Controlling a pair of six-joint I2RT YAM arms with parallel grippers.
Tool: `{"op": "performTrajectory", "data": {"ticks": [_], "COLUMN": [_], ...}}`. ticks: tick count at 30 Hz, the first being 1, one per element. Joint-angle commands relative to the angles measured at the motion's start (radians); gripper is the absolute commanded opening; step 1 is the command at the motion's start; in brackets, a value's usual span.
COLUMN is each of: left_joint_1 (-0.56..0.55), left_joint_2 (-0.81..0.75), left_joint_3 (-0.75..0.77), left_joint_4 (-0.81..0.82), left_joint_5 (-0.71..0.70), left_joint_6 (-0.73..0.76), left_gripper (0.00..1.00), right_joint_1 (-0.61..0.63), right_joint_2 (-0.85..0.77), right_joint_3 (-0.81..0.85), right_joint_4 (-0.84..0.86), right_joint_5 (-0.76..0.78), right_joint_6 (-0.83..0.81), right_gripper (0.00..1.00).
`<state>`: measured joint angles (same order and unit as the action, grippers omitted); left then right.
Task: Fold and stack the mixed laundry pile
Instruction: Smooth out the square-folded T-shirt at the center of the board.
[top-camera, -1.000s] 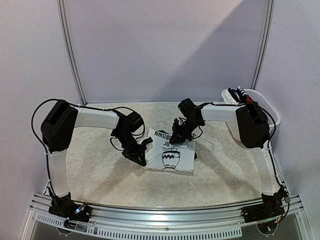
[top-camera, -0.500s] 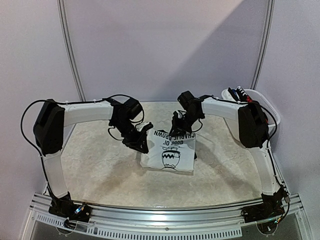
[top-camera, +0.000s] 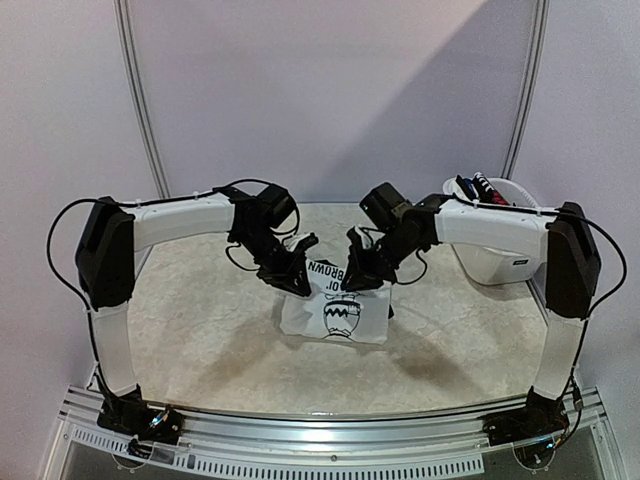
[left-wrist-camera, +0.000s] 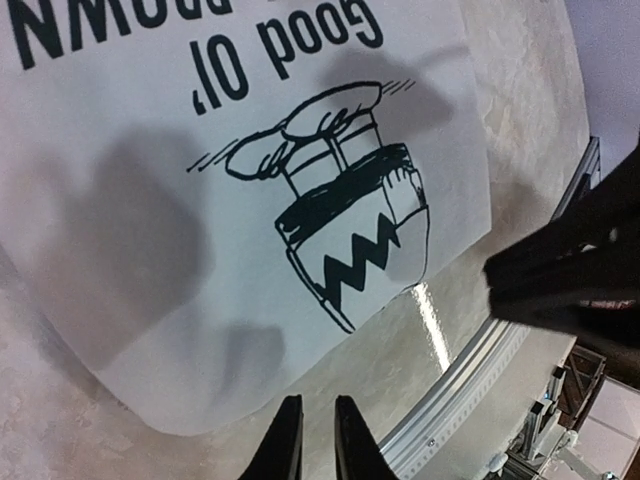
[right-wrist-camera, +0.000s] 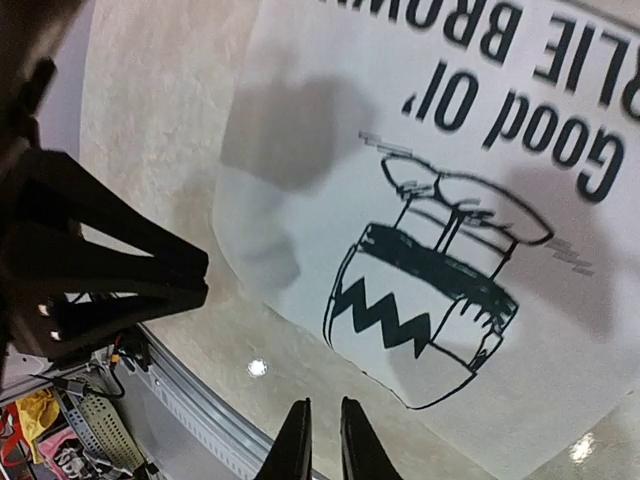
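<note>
We see the marbled table (top-camera: 200, 340) with the folded white T-shirt (top-camera: 340, 315) lying flat at its middle, black print up. The white tub (top-camera: 495, 268) sits at the far right edge, well apart from the shirt, with colored cloth inside. The left gripper (top-camera: 298, 275) and the right gripper (top-camera: 360, 272) hang above the shirt. Each one's jaws are parted by only a narrow slit and are empty.
</note>
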<state>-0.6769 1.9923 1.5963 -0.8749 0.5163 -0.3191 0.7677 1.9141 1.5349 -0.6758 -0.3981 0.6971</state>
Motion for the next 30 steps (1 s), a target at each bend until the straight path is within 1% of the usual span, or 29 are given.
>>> {"op": "performTrajectory", "data": {"ticks": [1,7,16,19,22,26,30], "left_joint_1": [-0.039,-0.081,-0.121,-0.127,-0.127,-0.124,-0.122], "left_joint_2": [0.070,0.148,0.194,0.194,0.190,0.154,0.126], "left_joint_3": [0.046,0.068,0.018,-0.003,-0.036,-0.079,-0.089], "left_joint_4": [-0.002,0.018,0.063,0.063,0.056,0.052,0.050], "left_joint_5": [0.011,0.011,-0.005,-0.050,-0.118,-0.210,-0.258], "left_joint_6": [-0.025,-0.037,-0.050,-0.041,-0.027,-0.014,-0.010], "left_gripper": [0.11,0.10,0.09,0.09,0.07,0.07,0.07], "right_joint_1": [0.050,0.056,0.054,0.050,0.046,0.045,0.044], "right_joint_2": [0.004,0.054,0.096,0.095,0.075,0.002,-0.063], "right_joint_3": [-0.080,-0.160,-0.333,-0.390,-0.425,-0.452,-0.476], "right_joint_4": [0.067,0.085,0.179,0.208,0.203,0.164,0.126], "right_joint_5": [0.035,0.072,0.068,0.066,0.073,0.090,0.109], "right_joint_6": [0.076,0.107,0.108,0.121,0.126,0.124,0.121], "right_gripper": [0.10,0.07,0.05,0.04,0.04,0.04,0.04]}}
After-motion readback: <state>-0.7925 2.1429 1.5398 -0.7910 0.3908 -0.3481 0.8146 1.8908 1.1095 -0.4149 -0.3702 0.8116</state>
